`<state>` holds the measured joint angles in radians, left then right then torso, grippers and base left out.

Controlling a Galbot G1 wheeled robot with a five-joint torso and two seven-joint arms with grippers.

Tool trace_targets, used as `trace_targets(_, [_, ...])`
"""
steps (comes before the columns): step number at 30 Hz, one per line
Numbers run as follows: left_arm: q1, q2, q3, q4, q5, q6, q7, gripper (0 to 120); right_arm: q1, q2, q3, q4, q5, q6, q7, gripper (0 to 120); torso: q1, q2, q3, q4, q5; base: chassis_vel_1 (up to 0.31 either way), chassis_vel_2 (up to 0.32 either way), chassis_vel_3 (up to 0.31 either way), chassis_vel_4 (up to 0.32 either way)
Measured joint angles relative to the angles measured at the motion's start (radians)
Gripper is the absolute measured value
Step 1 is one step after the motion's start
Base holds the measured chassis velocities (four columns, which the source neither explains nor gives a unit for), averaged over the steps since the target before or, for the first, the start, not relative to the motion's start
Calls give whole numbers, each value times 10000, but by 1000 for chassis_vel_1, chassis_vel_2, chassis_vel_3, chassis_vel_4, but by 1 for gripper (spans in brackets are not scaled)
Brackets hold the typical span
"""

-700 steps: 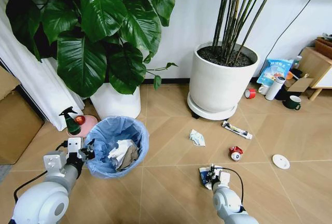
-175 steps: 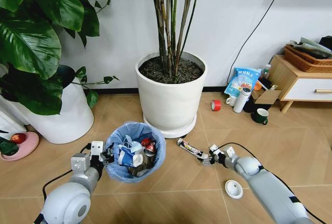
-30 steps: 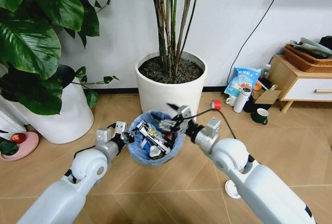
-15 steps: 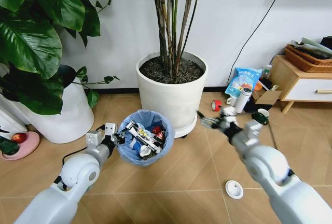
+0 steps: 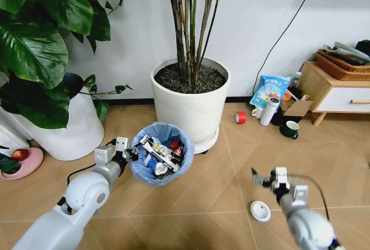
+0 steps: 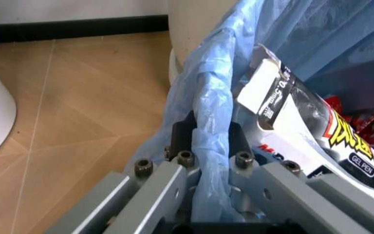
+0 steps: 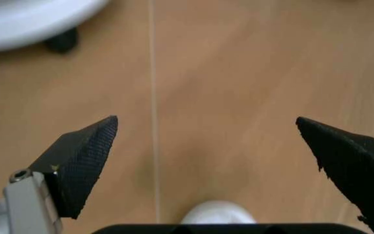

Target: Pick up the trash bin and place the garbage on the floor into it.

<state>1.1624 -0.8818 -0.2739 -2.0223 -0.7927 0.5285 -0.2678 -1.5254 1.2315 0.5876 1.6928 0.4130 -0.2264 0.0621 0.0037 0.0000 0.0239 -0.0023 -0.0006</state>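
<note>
Fingers of the left gripper [image 5: 128, 153] pinch the trash bin [image 5: 161, 158] rim (garbage piled inside); right gripper [image 5: 265, 179], fingers apart and empty, hovers over the floor [image 5: 214, 198] near the white lid [image 5: 260, 210], seemingly all that remains.

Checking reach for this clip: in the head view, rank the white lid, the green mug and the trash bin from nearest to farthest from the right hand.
1. White lid, on the floor just below and beside the right hand.
2. Green mug, farther back toward the wooden cabinet.
3. Trash bin, across on the left, gripped by the left hand.
</note>
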Motion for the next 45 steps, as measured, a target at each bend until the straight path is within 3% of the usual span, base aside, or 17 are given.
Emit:
trace_targets(5, [105,67,68,-84,-65,-1,-92,0,251,206,-64,-1540,-239,410,28,100,0,0,1,2,-1,0,0,0,0])
trace_targets(14, [94,82,144,-110,-133,-5,-172,0,755,-21,-72,-3121,218,641,-115,100,1,0,1,1,1,0,0,0,0])
trace_targets(30, [-19,25,273,-20,-126,-14,-171,0,1365,-5,-380,-4380,431,847,-317,99,1,0,1,1,-6,0,0,0,0])
trace_targets(32, [-19,35,266,-18,-127,-16,-166,0,1456,27,-452,-4483,431,882,-350,90,1,0,0,0,-10,0,0,0,0])
trace_targets(38, [-50,32,266,-15,-128,-17,-164,0,1545,90,-526,-4543,424,894,-341,81,1,1,-1,-1,-3,0,0,0,0])
trace_targets(43, [-19,53,266,-47,-129,-20,-164,0,1541,91,-558,-4547,428,924,-341,65,0,1,-1,3,-4,0,0,0,0])
trace_targets(45, [-11,73,256,-68,-130,-20,-164,0,1539,92,-558,-4549,434,925,-331,53,0,1,0,3,-6,0,0,0,0])
